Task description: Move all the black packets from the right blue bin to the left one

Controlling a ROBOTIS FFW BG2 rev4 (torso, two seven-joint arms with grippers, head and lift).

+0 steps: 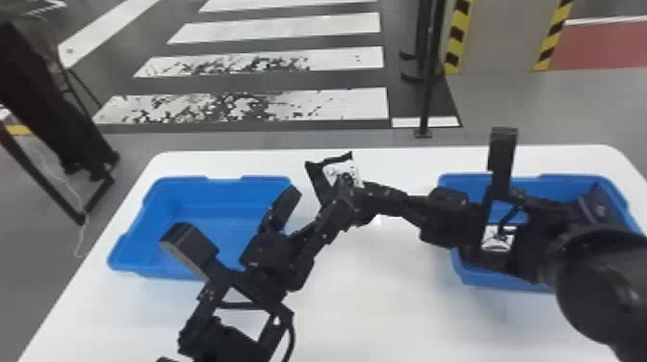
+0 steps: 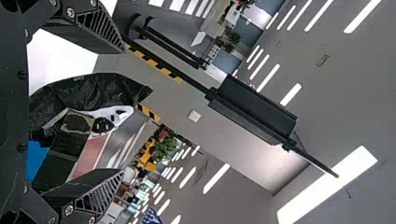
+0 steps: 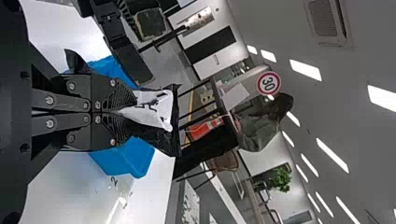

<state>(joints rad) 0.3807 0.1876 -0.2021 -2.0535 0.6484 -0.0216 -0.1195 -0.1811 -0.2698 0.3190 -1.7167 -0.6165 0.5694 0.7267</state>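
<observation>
The left blue bin (image 1: 159,226) stands on the white worktop (image 1: 385,298), partly covered by the left arm and to the left of the left gripper (image 1: 317,200). This gripper is wide: in the left wrist view its two fingers are well apart, and a black packet (image 1: 317,175) with a white label appears between them. Whether that packet reaches into the gap, or touches either finger, I cannot tell.

Just right of the left gripper is the right gripper (image 1: 347,195), with its arm coming in from the right edge of the head view. It is holding this same packet, its fingers closed together on one end. The rest of the packet sticks out past the fingertips, label showing, and is held above the worktop between the two blue bins. In the right wrist view, the left bin lies beyond the right gripper.

The right blue bin (image 1: 534,287) is to the right of the right gripper, with the right arm across it. A white-labelled black packet (image 1: 498,238) shows against the right arm at this bin; how it lies is hidden. Farther right from the gripper, a dark packet (image 1: 597,207) is inside, by the far right corner.
</observation>
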